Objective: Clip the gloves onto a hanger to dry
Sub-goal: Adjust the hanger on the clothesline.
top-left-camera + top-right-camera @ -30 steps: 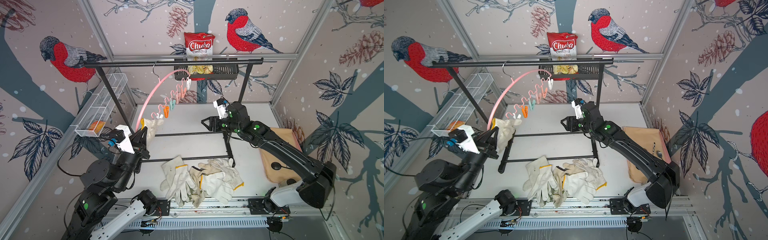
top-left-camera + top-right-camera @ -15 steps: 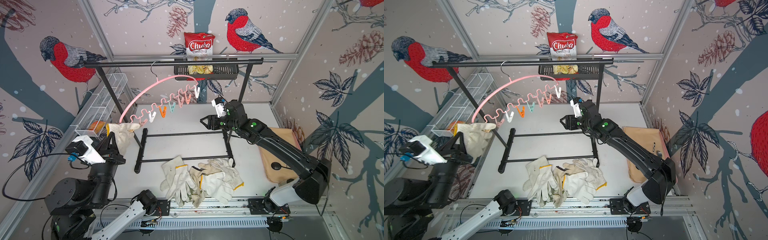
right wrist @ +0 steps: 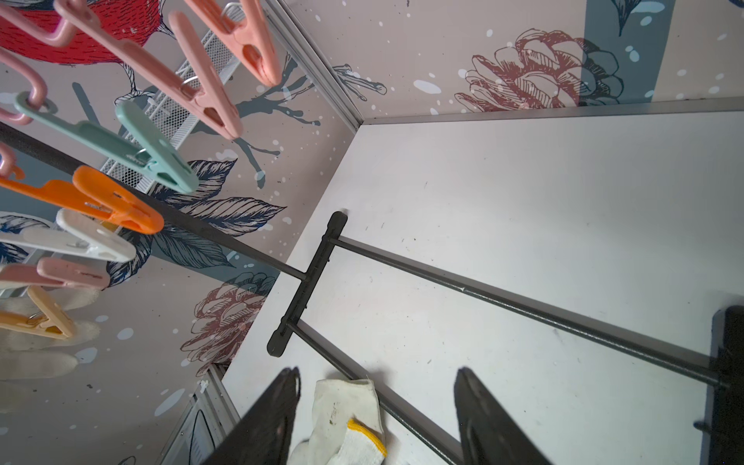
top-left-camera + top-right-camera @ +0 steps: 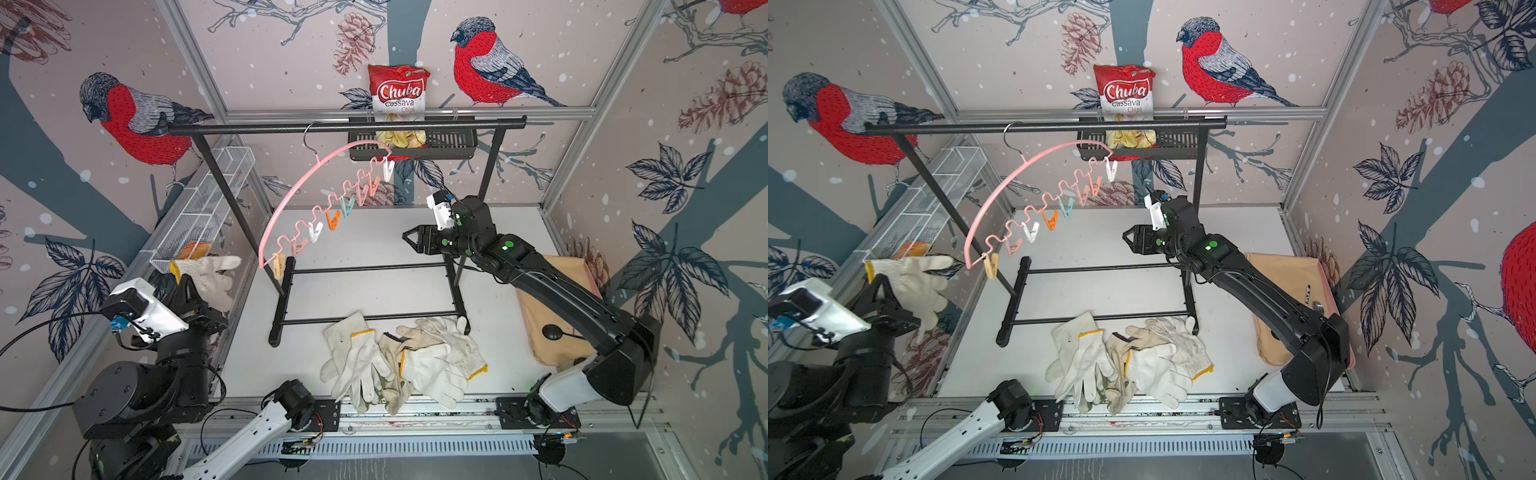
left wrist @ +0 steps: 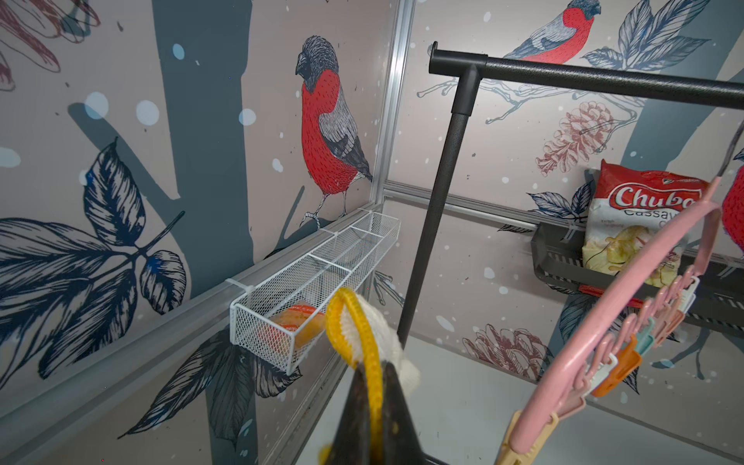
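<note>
My left gripper [image 4: 188, 286] is shut on the yellow-edged cuff of a white knit glove [image 4: 214, 270], held up near the left wall; the wrist view shows the cuff [image 5: 356, 322] pinched between the jaws. The pink hanger [image 4: 297, 189] hangs by its hook from the rack bar, its row of clothespins [image 4: 332, 219] bare, its lower end just right of the held glove and apart from it. More gloves [image 4: 399, 361] lie piled at the table's front. My right gripper [image 4: 409, 241] hovers open and empty above the rack base, right of the clothespins [image 3: 112, 201].
The black garment rack [image 4: 345, 124] stands mid-table with its base bars on the surface. A white wire basket [image 4: 199, 212] runs along the left wall. A black basket with a chips bag [image 4: 399, 95] hangs at the back. A beige pad [image 4: 557, 316] lies at the right.
My left arm has pulled back to the left and nearer with the glove, away from the hanger's lower end. The hanger has swung round to show its whole row of pins. The right arm barely moved.
</note>
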You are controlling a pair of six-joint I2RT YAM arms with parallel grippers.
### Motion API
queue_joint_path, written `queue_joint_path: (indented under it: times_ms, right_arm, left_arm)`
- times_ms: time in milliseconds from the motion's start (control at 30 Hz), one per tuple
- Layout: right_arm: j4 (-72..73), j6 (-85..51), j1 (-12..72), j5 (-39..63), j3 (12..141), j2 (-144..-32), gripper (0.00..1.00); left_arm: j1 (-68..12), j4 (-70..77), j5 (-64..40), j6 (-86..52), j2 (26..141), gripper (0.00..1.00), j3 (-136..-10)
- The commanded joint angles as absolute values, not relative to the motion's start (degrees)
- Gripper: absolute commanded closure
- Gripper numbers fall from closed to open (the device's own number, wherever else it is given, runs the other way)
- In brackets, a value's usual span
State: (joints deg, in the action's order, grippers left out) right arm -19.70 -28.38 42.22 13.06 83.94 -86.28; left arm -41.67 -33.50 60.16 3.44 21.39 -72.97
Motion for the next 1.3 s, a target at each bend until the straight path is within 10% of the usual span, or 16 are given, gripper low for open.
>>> queue_joint_path:
  times_ms: [0, 1267]
  right_arm:
    - [-17.85, -28.34, 42.01, 13.53, 84.29, -86.44, 0.36]
    - [-13.03, -29.34, 36.92, 22.74, 90.38, -93.55, 0.33]
  left_arm:
    - [-41.75, -28.75, 56.65, 7.51, 21.69, 1.0, -71.15]
    - [-41.36, -22.48, 21.31, 0.38, 43.2, 1.0, -68.86]
